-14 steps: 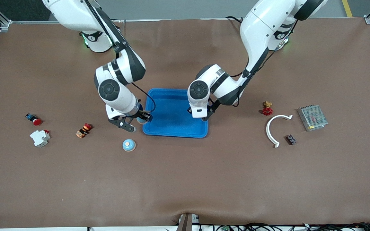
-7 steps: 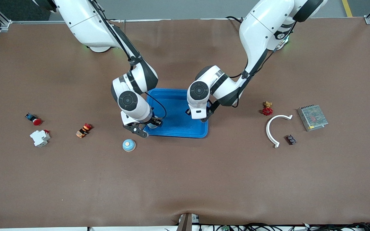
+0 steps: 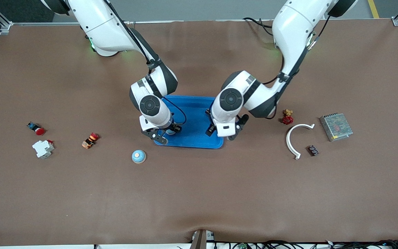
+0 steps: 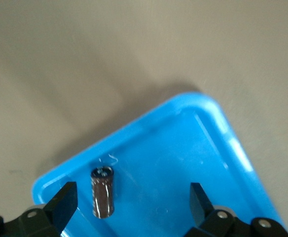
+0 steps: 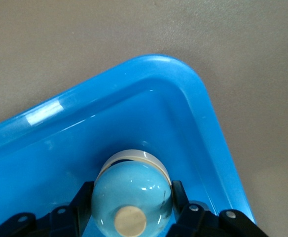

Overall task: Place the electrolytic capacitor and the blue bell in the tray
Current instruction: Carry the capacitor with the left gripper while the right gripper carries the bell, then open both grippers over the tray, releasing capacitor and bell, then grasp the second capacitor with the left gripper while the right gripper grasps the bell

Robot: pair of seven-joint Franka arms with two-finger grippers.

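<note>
The right gripper (image 5: pixel 130 207) clenches the blue bell (image 5: pixel 131 197) over the tray (image 3: pixel 199 141) corner nearest the camera — released near that rim, the round bell could roll out. The left gripper (image 4: pixel 134 205) hangs spread over the tray, the electrolytic capacitor (image 4: pixel 102 191) lying inside.

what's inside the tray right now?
The tray holds the capacitor, lying free between the open left gripper's fingers. The right gripper holds a blue bell in it. The arms cover part of its floor.

Two bells (image 3: pixel 139 156) (image 5: pixel 131 195), apparently; one capacitor (image 4: pixel 102 192), tray (image 3: pixel 195 133)
</note>
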